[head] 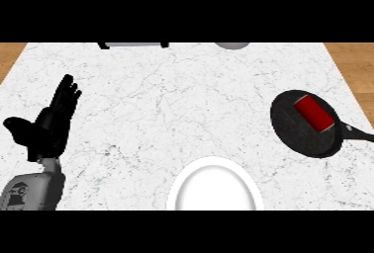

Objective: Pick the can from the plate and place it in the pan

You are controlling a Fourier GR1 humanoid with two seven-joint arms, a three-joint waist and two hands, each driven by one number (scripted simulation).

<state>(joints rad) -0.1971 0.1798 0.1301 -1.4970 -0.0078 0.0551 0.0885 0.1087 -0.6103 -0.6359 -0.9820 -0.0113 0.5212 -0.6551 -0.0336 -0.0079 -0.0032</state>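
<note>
White, the round empty plate [214, 185] sits nearest on the marble counter [182, 89]. The left hand [50, 123] rests released at the left, fingers straight. Farther right, the red cylindrical can [315, 113] lies inside the black frying pan [306, 123].

You see the red can [315, 113] lying on its side inside the black pan [290, 129], whose handle points right. Left of the pan and nearer you sits the white plate [215, 187]. Far left of the pan, the left hand [45, 127] rests with straight fingers up.
</note>
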